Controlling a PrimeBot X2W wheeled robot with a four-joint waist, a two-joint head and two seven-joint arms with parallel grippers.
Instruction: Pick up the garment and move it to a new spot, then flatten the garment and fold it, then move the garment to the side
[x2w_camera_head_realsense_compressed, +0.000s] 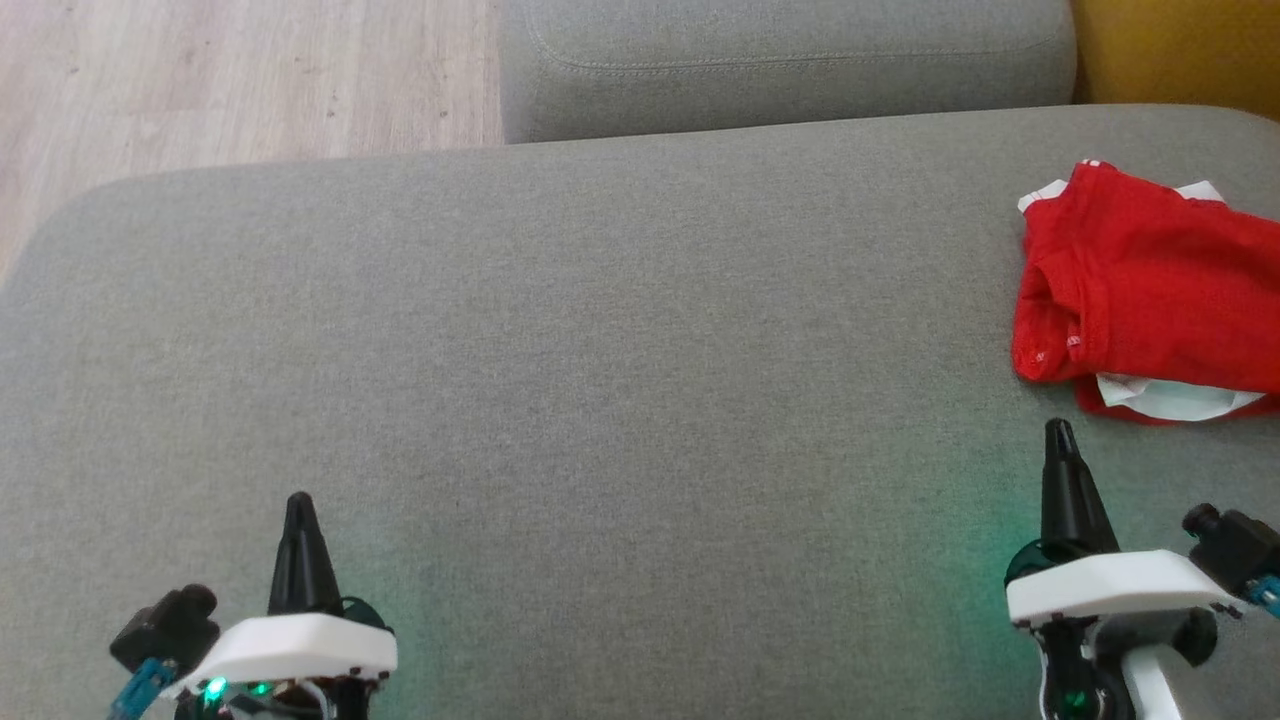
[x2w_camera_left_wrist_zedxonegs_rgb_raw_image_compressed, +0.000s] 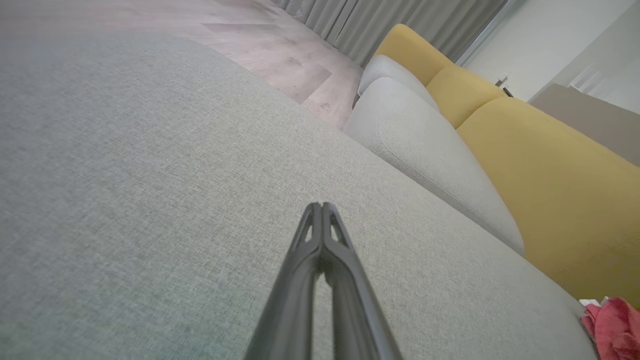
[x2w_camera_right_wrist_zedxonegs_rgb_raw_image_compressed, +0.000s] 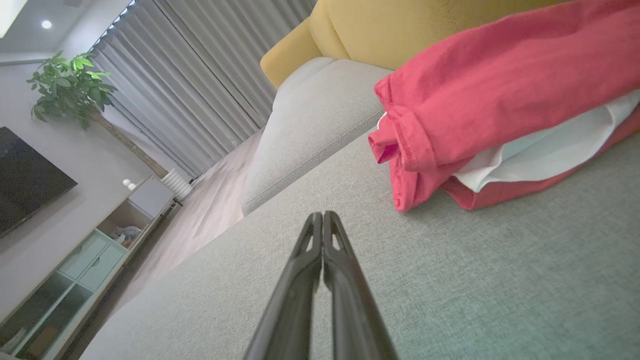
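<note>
On the far right of the broad grey seat cushion (x2w_camera_head_realsense_compressed: 600, 330) lies the red garment (x2w_camera_head_realsense_compressed: 1150, 265), bunched into a rough, layered heap. White fabric (x2w_camera_head_realsense_compressed: 1170, 398) peeks out along its near edge and at its far corners. Its right side runs past the edge of the head view, so its full outline cannot be told. What shows is doubled over itself rather than spread flat. A hemmed red opening, perhaps a sleeve, faces the middle of the cushion.

The right end effector (x2w_camera_head_realsense_compressed: 1058, 432) hovers just short of the garment's near left corner, not touching it. Its two dark fingers are pressed together to a single point and hold nothing. From the right wrist view the fingers meet tip to tip above the grey fabric, with the garment close ahead and to the right.

The left end effector (x2w_camera_head_realsense_compressed: 299, 503) is well apart from the garment, at the lower left of the head view, over bare cushion. Its fingers are likewise together and empty.

Beyond the seat cushion is a second grey cushion (x2w_camera_head_realsense_compressed: 780, 60), with a yellow backrest (x2w_camera_head_realsense_compressed: 1180, 50) to its right and pale wooden floor (x2w_camera_head_realsense_compressed: 230, 70) to its left. The right wrist view takes in grey curtains (x2w_camera_right_wrist_zedxonegs_rgb_raw_image_compressed: 190, 85), a leafy plant (x2w_camera_right_wrist_zedxonegs_rgb_raw_image_compressed: 70, 85), a dark television (x2w_camera_right_wrist_zedxonegs_rgb_raw_image_compressed: 25, 175) and a low cabinet (x2w_camera_right_wrist_zedxonegs_rgb_raw_image_compressed: 95, 250).
</note>
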